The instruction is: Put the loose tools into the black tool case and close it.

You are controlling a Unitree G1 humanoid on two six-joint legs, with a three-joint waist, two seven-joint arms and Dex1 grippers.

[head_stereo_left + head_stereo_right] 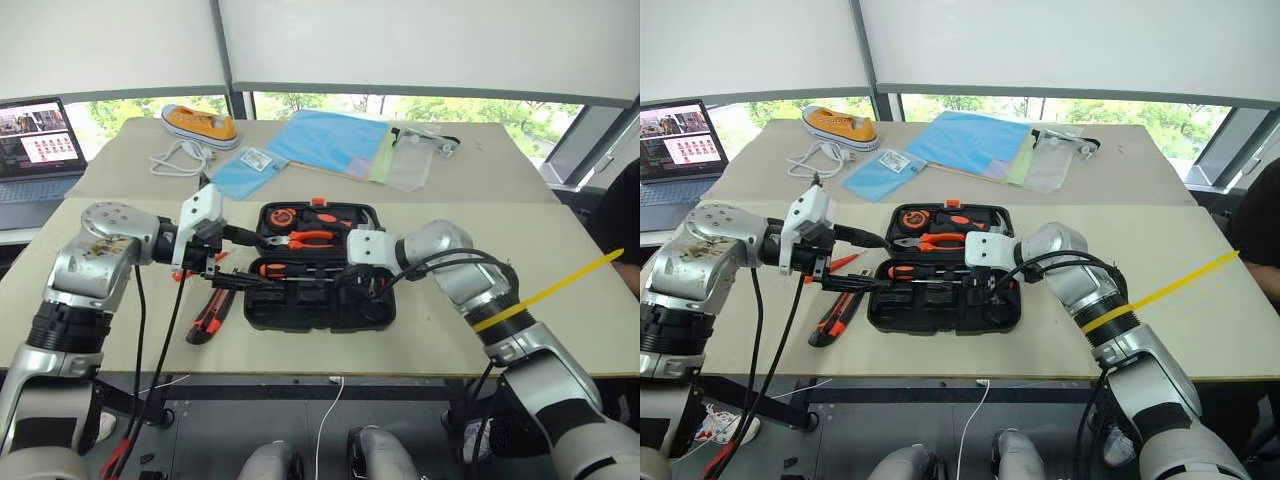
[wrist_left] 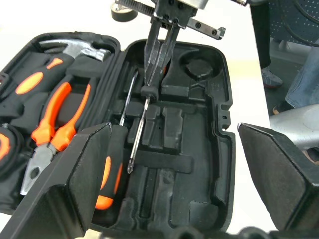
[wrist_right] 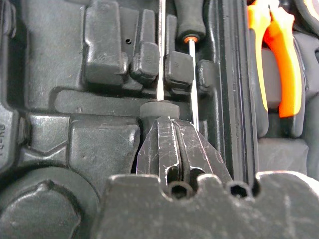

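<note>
Right gripper (image 2: 158, 47): fingers pinched nearly together on the dark butt of a thin screwdriver (image 2: 137, 134), whose shaft lies in the near half of the black tool case (image 1: 318, 268).
Left gripper (image 1: 245, 237): spread wide, holding nothing — it hovers at the case's 9 o'clock edge.
Already stowed: an orange-and-black screwdriver (image 1: 278, 270) lies in its slot beside the thin shaft; pliers (image 1: 308, 239) and hammer (image 2: 79, 48) fill the far half.
Still loose: utility knife (image 1: 208, 318) on the tabletop (image 1: 560, 290) at 8 o'clock of the case; a tape roll (image 2: 123, 12) beyond the case's end.
Risk: the shaft looks askew across the moulding — released now, it may ride proud and block the lid.
Risk: withdrawing the pinched fingers could drag the handle out.
</note>
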